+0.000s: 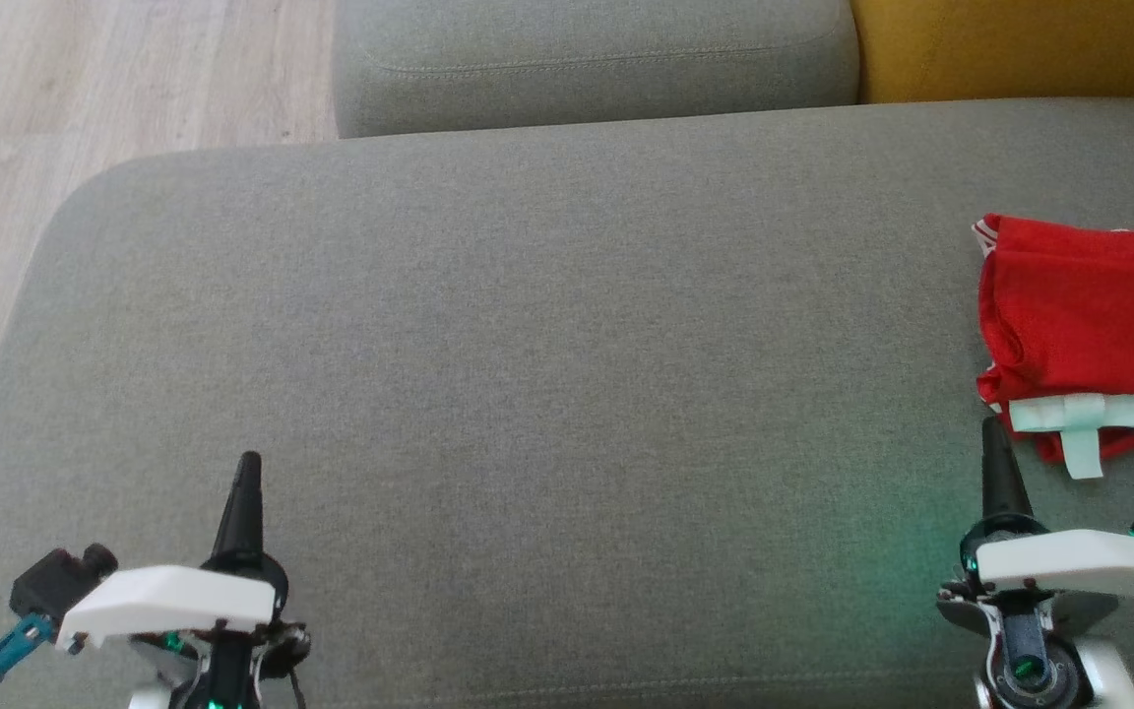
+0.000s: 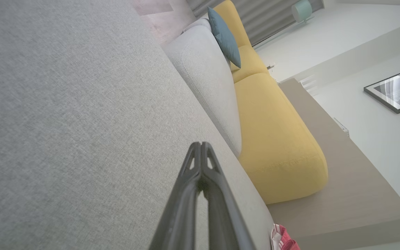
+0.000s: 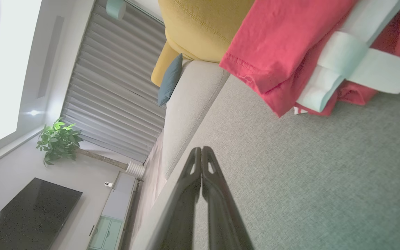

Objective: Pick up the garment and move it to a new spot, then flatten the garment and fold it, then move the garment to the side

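Head view, entries from the grippers outward.

Left gripper (image 1: 249,461): fingers pressed together, nothing between them. It sits over the near left part of the seat (image 1: 528,374).

Right gripper (image 1: 990,425): fingers likewise pressed together and empty, over the seat's near right part.

Garment (image 1: 1079,305): red and folded into a compact stack, with a pale band and tab along its near edge. It lies on the seat's right side, just beyond the right gripper's tip, and runs past the frame edge.

Left wrist view: the left gripper (image 2: 200,144) closes to a single point above the seat (image 2: 64,121). The garment (image 2: 283,239) shows as a small red-and-white edge at the seat's right end.

Right wrist view: the right gripper (image 3: 201,148) is closed above the seat (image 3: 325,180). The garment (image 3: 283,52) lies on the seat ahead of the tips, near but apart from them, with a stitched hem and the pale band across it.

Around the seat:
- Grey backrest (image 1: 587,59) along its far edge.
- Yellow cushion (image 1: 1010,49) behind its far right corner.
- Wood floor (image 1: 85,98) off its left side.
- Blue pillow (image 2: 226,38) beyond the backrest.
- Curtain (image 3: 116,86), plant (image 3: 59,140) and dark screen (image 3: 23,215) well beyond the seat.
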Tool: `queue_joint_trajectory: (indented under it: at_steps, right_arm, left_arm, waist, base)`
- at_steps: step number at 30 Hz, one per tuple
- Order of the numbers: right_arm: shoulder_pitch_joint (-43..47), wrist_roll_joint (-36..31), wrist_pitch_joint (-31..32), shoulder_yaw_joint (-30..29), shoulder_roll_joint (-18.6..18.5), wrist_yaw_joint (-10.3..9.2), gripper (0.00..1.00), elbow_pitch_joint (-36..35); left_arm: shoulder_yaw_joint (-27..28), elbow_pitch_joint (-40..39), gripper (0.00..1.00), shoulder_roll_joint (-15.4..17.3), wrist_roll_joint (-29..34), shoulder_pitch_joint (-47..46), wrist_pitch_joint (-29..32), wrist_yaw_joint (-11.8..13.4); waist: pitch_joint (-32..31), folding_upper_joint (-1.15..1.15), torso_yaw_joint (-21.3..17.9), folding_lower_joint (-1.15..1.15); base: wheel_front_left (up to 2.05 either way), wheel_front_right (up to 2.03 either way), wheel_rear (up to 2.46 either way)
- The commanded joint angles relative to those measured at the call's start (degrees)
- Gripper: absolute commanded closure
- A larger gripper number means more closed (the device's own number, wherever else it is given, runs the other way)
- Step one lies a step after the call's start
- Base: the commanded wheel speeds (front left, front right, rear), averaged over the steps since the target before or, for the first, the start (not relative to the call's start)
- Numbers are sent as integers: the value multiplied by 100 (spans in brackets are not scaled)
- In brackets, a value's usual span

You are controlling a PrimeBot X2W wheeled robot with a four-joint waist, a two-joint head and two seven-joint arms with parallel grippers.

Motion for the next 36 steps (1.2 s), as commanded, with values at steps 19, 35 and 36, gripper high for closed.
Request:
queue_joint_trajectory:
  at_steps: [19, 35, 36]
  right_arm:
    - [-258, 1254, 347, -144, -92, 29, 100, -306]
    - [-259, 2230, 615, -305, -88, 34, 100, -386]
    - [-259, 2291, 632, -316, -88, 34, 100, -391]
  left_arm:
    - [388, -79, 100, 110, -1214, -422, 332, -175]
    - [595, -8, 100, 114, -2170, -498, 607, -284]
    - [608, -4, 100, 114, -2230, -503, 624, -291]
  waist:
    - [-21, 0, 44, 0]
    - [-38, 0, 81, 0]
    - [-40, 0, 83, 0]
  base:
    - [0, 0, 0]
    - [0, 0, 0]
    - [0, 0, 0]
